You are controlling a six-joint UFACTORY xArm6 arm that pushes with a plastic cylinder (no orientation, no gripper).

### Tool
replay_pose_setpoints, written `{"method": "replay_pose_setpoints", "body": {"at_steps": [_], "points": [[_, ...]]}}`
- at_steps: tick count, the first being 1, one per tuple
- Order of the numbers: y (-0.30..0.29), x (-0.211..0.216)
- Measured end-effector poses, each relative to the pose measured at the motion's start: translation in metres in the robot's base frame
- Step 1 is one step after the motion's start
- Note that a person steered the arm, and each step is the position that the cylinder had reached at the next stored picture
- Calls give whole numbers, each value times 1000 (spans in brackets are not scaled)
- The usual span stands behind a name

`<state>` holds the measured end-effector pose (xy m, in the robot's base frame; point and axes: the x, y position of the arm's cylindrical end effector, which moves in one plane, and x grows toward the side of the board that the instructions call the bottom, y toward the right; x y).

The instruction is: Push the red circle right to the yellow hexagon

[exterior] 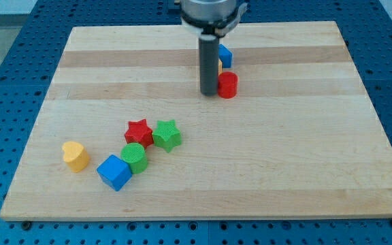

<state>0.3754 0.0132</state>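
Red circle [228, 84] sits upper-centre on the table [284, 170], touching the tip [209, 93] on its left. A yellow sliver behind the rod is probably the hexagon; blue block [225, 55] just above. No jaws in view.

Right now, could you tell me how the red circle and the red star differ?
The red circle is a round cylinder; the red star has points. The red circle sits near the view's top, immediately right of my tip; the red star lies lower left, well away from my tip. The red circle's neighbour is a blue block; the red star's is the green star. Both are red and rest on the board.
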Motion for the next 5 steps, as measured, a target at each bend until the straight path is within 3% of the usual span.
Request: {"method": "replay_pose_setpoints", "body": {"at_steps": [1,2,4,5], "points": [[18,-39],[22,-21],[6,66],[10,73]]}}
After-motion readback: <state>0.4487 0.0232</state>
